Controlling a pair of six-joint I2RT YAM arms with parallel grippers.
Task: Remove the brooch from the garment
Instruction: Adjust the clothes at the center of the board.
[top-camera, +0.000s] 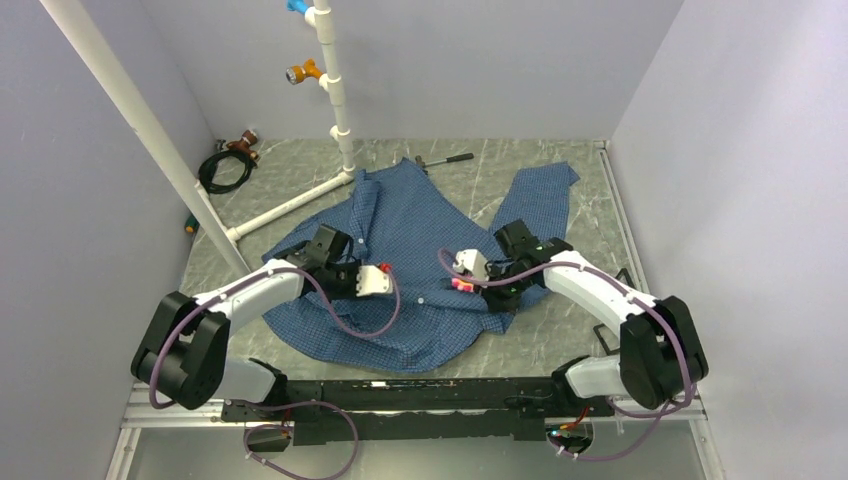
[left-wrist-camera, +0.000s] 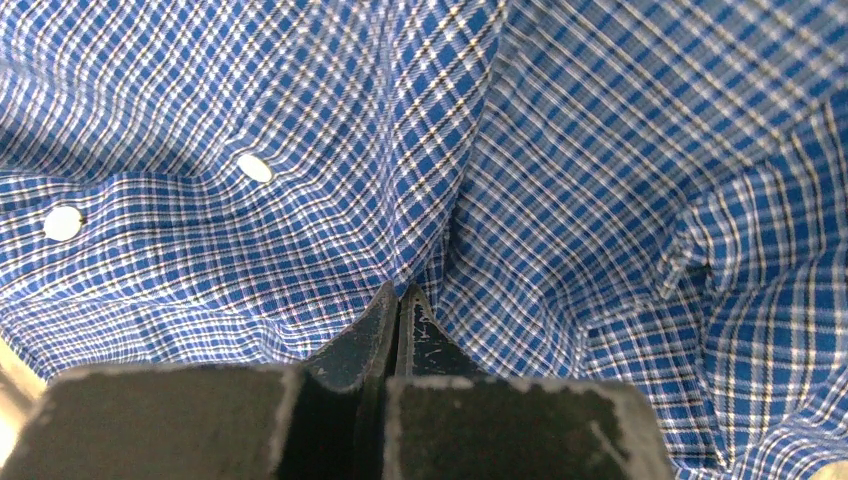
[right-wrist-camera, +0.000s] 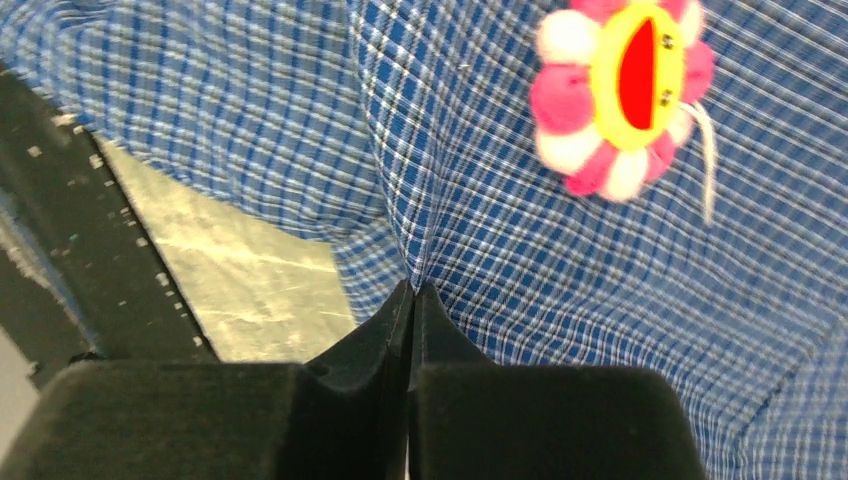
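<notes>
The garment (top-camera: 400, 215), a blue checked shirt, lies spread out on the table. The brooch (right-wrist-camera: 620, 95) is a pink-and-white flower with a yellow and red centre, pinned to the cloth up and to the right of my right gripper (right-wrist-camera: 412, 288). From above, the brooch (top-camera: 462, 286) shows as a pink spot right by the right gripper (top-camera: 463, 274). That gripper is shut on a raised fold of the garment (right-wrist-camera: 520, 260). My left gripper (left-wrist-camera: 400, 292) is shut on another pinched ridge of shirt (left-wrist-camera: 600, 150), near two white buttons (left-wrist-camera: 255, 167). It sits left of centre (top-camera: 378, 282).
A white pipe stand (top-camera: 335, 90) with coloured hooks rises at the back, with a slanted pipe (top-camera: 150, 140) on the left. A black cable coil (top-camera: 225, 170) and a small tool (top-camera: 445, 158) lie behind the shirt. Bare marbled tabletop (right-wrist-camera: 250, 270) shows beside the shirt's edge.
</notes>
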